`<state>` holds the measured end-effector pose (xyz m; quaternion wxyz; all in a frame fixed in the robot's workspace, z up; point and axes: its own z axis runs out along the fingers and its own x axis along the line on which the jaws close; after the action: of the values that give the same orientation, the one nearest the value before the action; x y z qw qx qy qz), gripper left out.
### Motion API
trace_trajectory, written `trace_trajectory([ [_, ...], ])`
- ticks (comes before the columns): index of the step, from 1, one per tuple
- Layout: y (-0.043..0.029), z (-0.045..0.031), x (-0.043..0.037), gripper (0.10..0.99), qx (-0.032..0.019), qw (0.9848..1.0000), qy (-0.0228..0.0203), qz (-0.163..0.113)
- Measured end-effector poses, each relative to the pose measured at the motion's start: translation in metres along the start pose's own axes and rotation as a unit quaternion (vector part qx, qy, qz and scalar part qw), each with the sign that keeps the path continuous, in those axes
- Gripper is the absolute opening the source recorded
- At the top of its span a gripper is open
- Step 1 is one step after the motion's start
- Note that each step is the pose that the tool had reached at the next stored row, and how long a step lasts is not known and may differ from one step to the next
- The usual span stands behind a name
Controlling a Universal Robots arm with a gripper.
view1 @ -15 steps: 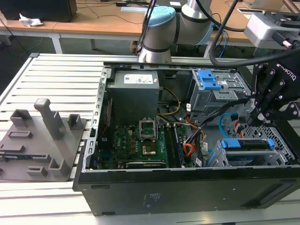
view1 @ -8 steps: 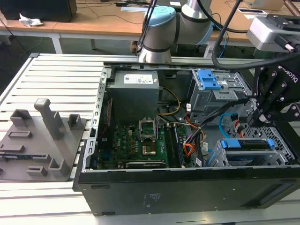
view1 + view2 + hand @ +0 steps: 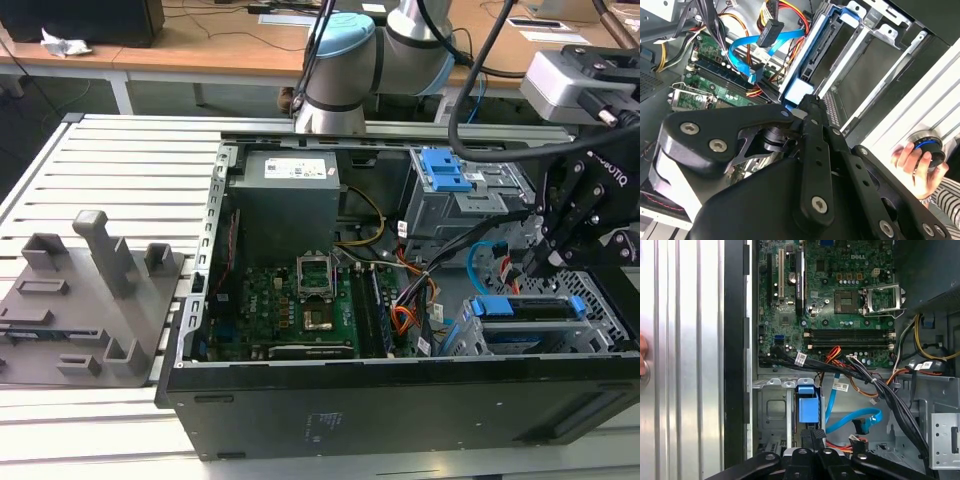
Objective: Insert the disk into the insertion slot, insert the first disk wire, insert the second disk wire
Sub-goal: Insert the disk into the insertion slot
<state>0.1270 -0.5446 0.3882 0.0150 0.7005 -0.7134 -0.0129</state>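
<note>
The disk [image 3: 530, 308], in a blue carrier, lies in the insertion slot [image 3: 603, 300] of the light grey cage at the exterior view's right. My gripper [image 3: 545, 258] hangs just above the disk's near end, fingers together. In both wrist views the fingertips [image 3: 812, 436] meet at the carrier's blue tab [image 3: 807, 409] [image 3: 800, 90]; I cannot tell whether they touch it. The second disk wire [image 3: 856, 419], light blue, loops loose beside the disk, its dark plug [image 3: 756, 75] free. The first disk wire [image 3: 839, 445], red and orange, lies close by, its flat black plug [image 3: 771, 30] hanging unplugged.
The open case [image 3: 400, 410] lies on a slatted metal table [image 3: 120, 170]. A taller grey cage with a blue latch [image 3: 447, 172] stands behind the slot. The motherboard [image 3: 300, 300] fills the middle. Grey fixtures [image 3: 90, 290] sit at the left. A person's hand [image 3: 915, 165] holds a round knob.
</note>
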Motion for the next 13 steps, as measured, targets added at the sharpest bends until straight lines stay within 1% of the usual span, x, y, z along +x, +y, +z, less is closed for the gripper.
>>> trace_trajectory([
  [7, -0.0007, 0.0080, -0.0001, 0.106, 0.0000, 1.0000, 0.0000, 0.000],
  [13, -0.0016, 0.0090, -0.0001, 0.106, 0.0000, 1.0000, 0.0000, 0.000],
])
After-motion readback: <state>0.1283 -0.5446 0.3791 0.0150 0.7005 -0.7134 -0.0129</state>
